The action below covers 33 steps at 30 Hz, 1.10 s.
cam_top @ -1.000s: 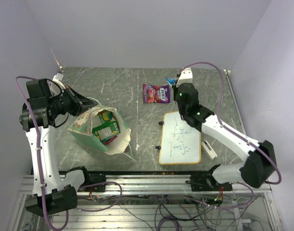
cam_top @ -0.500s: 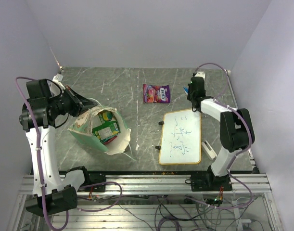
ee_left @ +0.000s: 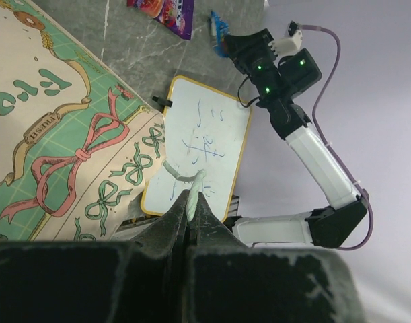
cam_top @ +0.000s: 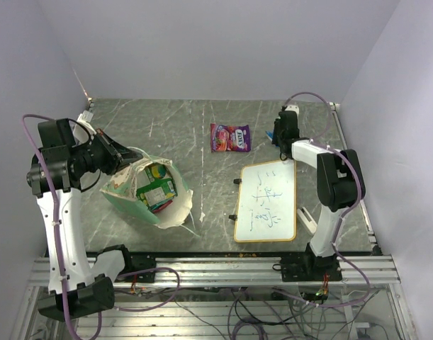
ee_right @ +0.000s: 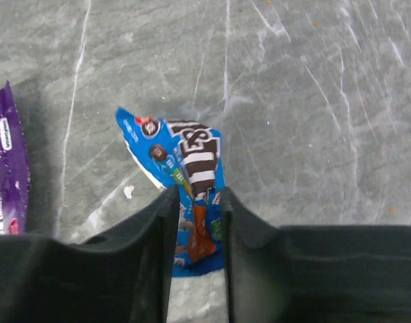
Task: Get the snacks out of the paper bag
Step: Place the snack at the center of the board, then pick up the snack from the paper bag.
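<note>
Top view: paper bag (cam_top: 166, 212) lies left on surface (cam_top: 173, 127), green snacks (cam_top: 156, 190) inside, purple packet (cam_top: 230, 137) outside.
Left wrist: left end effector (ee_left: 190, 214) pinched closed on the bag's string handle (ee_left: 194, 183).
Right wrist: right end effector (ee_right: 196, 196) slightly parted, astride blue candy packet (ee_right: 185, 158) lying flat.

Tbl (cam_top: 166, 117) w/ bag (cam_top: 125, 204), whiteboard (cam_top: 267, 202), snack pkts (cam_top: 229, 137)

whiteboard (cam_top: 267, 202) scribbles illegible, blue packet (ee_right: 185, 182) lettering unreadable
</note>
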Tool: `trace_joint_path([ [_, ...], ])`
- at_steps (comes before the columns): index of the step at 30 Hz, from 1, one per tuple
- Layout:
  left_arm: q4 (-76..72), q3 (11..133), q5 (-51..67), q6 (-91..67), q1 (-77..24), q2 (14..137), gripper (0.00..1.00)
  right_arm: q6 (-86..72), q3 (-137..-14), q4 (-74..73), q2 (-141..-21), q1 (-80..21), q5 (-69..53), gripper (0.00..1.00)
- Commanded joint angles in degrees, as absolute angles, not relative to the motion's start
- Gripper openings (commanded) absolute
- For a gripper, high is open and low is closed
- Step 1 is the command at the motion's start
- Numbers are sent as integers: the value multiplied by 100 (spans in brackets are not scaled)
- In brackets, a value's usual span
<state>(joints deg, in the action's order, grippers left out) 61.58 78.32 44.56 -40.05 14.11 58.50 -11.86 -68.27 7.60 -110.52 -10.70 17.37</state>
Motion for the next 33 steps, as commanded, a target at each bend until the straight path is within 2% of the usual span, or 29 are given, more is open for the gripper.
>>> trace_joint_path([
  [1, 5918, 7624, 4441, -4214, 1442, 5559, 7, -1266, -7319, 388, -11128, -1021, 1479, 40],
  [4, 5923, 7658, 4474, -4186, 1447, 5589, 7, -1391, -7445, 51, -10647, -1026, 1291, 52],
  [11, 5938, 7982, 4480, -4002, 1446, 5758, 7, -1866, -7260, -590, -9558, -1233, 507, 56],
  [16, 5780, 7832, 4635, -4089, 1439, 5734, 7, -2418, -6758, -521, -8848, -2138, -229, 56],
  [20, 5690, 7702, 4713, -4178, 1426, 5719, 7, -2651, -6529, -455, -8464, -3336, -523, 56],
  [25, 5621, 7541, 4756, -4257, 1382, 5680, 7, -1490, -5779, 572, -7902, -5040, -729, 58],
  [30, 5705, 7593, 4712, -4204, 1365, 5690, 7, 327, -5525, 1313, -7929, -5905, -1571, 54],
  [33, 5711, 7559, 4710, -4202, 1345, 5661, 7, 1930, -5616, 1186, -8230, -6280, -1899, 53],
])
